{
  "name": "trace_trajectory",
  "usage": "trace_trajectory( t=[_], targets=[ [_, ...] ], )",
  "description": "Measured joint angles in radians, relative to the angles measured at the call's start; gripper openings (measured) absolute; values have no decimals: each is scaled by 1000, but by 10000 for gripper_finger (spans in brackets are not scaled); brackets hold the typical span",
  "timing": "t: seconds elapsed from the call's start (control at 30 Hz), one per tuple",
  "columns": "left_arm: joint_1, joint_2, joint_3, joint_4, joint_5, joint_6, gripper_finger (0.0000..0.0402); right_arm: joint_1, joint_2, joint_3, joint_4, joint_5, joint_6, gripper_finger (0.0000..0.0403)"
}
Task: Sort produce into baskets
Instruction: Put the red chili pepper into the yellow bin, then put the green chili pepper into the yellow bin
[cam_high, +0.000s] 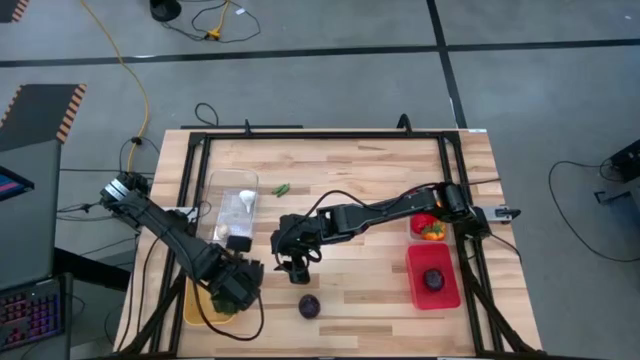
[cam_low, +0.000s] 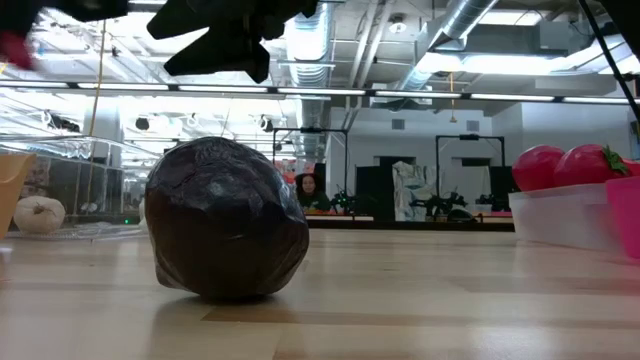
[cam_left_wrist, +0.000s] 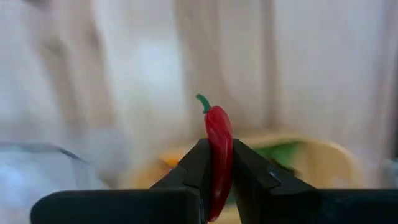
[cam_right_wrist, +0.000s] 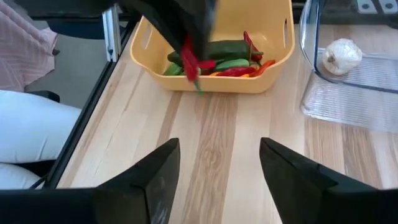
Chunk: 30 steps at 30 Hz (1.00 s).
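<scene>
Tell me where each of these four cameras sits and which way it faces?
High view: overhead, looking straight down on the wooden table; both dark arms show.
Low view: at tabletop height, looking across past a dark purple round vegetable; an arm hangs above.
Left wrist view: rides the left arm; its left pincer grips a thin red chilli.
Right wrist view: rides the right arm; its open right pincer faces the yellow plastic bin.
Shared: both wrist views show the red chilli; the right one also catches the left arm holding it.

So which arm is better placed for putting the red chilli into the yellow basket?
The left arm. Its gripper is shut on the red chilli, beside the yellow basket of chillies. The right gripper is open, empty, and farther from that basket.
</scene>
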Motion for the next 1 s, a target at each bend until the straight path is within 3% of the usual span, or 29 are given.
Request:
trace_trajectory(
  t=[0.27, 0.37, 0.57, 0.73, 1.0],
  targets=[
    [-25, 0, 0, -86, 322, -358, 42, 0, 1, 0, -58, 0, 0, 249],
    [-46, 0, 0, -150, 355, -422, 57, 0, 1, 0, -78, 0, 0, 249],
    [-80, 0, 0, -207, 253, -453, 118, -1, 2, 0, -84, 0, 1, 249],
    [-63, 0, 0, -193, 159, -336, 163, -1, -3, 0, -131, 0, 2, 249],
    [79, 0, 0, -128, -31, -118, 175, 6, -123, 0, -297, 10, -17, 249]
  ],
)
